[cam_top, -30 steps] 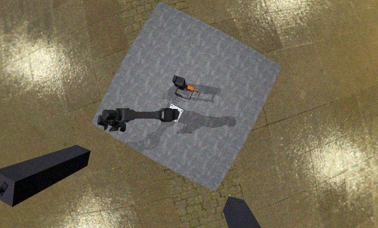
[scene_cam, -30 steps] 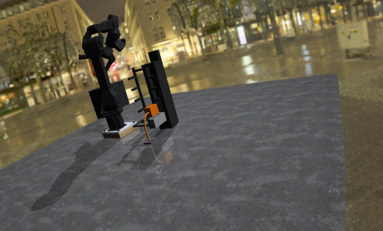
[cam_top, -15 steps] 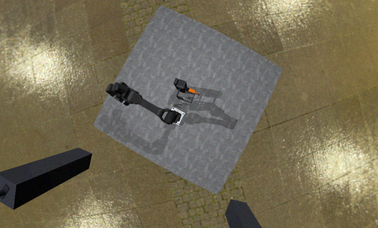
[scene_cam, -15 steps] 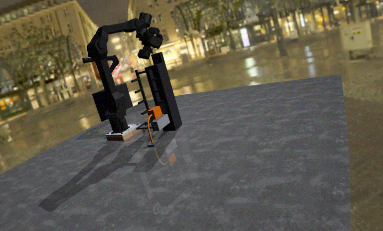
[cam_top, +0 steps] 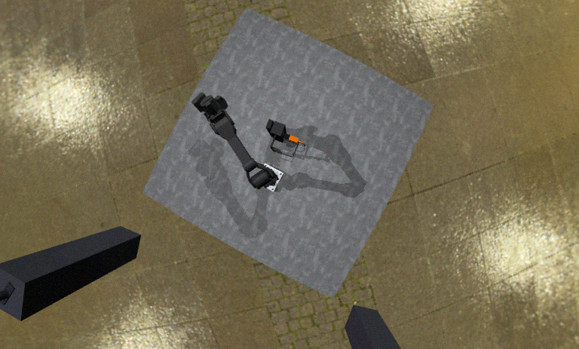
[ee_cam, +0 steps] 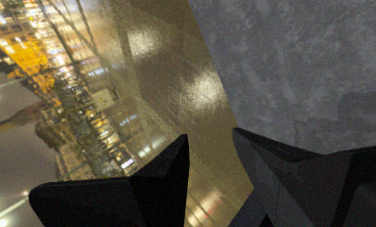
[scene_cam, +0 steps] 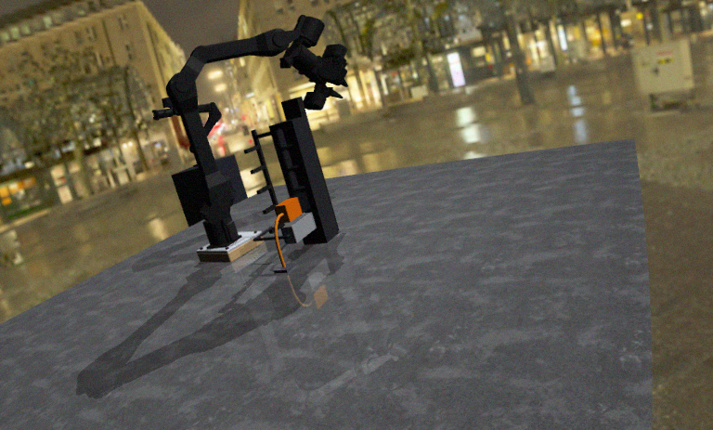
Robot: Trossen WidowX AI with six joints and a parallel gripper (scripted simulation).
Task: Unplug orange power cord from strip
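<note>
The black power strip (cam_top: 277, 127) (scene_cam: 321, 194) stands upright on the grey table. The orange plug (cam_top: 293, 138) (scene_cam: 289, 209) sits at its lower part, just above a grey block (scene_cam: 300, 228). The orange cord (scene_cam: 278, 241) bends out of the plug and hangs down to the table top. Whether the plug's prongs are in a socket is hidden. My gripper (scene_cam: 343, 90) (ee_cam: 210, 136) is partly open with nothing between the fingers. It is high up, well above and apart from the plug, cord and strip. No plug or cord shows in the wrist view.
A thin black frame with several short pegs (scene_cam: 265, 170) stands beside the strip, between it and the arm's white base plate (scene_cam: 241, 241). The grey table (cam_top: 298, 72) (scene_cam: 473, 299) (ee_cam: 294, 66) ends at a straight edge. Two dark beams (cam_top: 81, 264) (cam_top: 369, 328) show outside it.
</note>
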